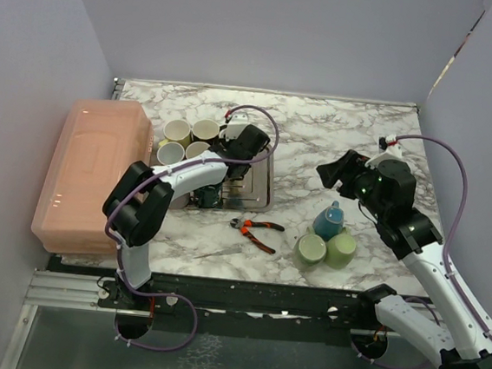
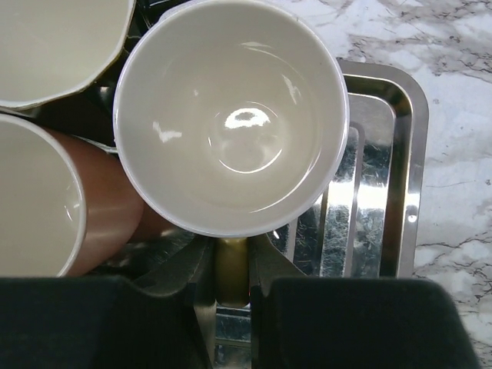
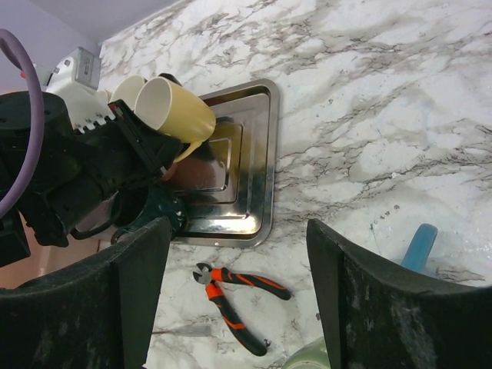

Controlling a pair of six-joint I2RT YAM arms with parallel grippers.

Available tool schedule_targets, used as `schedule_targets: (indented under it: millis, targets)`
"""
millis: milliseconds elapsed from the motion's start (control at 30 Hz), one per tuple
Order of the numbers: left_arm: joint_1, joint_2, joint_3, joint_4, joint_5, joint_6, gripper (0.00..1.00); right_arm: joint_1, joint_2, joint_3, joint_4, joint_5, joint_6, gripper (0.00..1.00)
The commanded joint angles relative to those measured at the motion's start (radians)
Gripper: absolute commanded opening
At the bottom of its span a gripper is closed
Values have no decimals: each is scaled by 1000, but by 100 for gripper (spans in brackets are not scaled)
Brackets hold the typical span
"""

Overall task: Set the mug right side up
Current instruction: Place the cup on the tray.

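Note:
My left gripper (image 2: 231, 265) is shut on the olive-yellow handle of a yellow mug (image 2: 231, 115). The mug's white inside faces up at the wrist camera, above the steel tray (image 2: 403, 154). From above, that mug (image 1: 198, 150) is mostly hidden under the left gripper (image 1: 230, 152), at the tray's (image 1: 260, 196) back. In the right wrist view the yellow mug (image 3: 175, 115) juts out from the left arm over the tray (image 3: 257, 154). My right gripper (image 1: 334, 174) hovers open over the bare marble to the right, with nothing between its fingers (image 3: 146, 292).
Four more cream-lined mugs (image 1: 177, 132) cluster beside the held one, one of them brown outside (image 2: 100, 211). A dark green mug (image 1: 206, 196) lies at the tray's near left. Orange-handled pliers (image 1: 257, 231) lie in front. A blue mug (image 1: 330, 219) and two green mugs (image 1: 311, 249) stand right. A pink bin (image 1: 90, 174) fills the left.

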Motion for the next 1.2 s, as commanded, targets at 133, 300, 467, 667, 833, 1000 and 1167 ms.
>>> schedule_targets:
  millis: [133, 300, 467, 667, 833, 1000, 1167]
  targets:
    - [-1, 47, 46, 31, -100, 0, 0, 6, -1, 0, -29, 12, 3, 75]
    - [14, 69, 58, 30, -104, 8, 13, 5, 4, 0, -33, 14, 0, 75]
    - [19, 62, 61, 32, -69, 11, 40, 4, 11, 5, -37, 12, -1, 75]
    - [27, 21, 72, 29, -12, 48, 63, 5, 17, 9, -38, 5, -2, 75]
    - [29, -57, 52, 30, 66, 68, 71, 4, 16, 9, -45, 3, -1, 75]
    - [30, -145, 1, 23, 81, 77, 64, 4, 18, 5, -44, -3, 4, 75]
    - [39, -191, -39, -10, 35, 91, 37, 4, 25, 6, -44, -10, 11, 75]
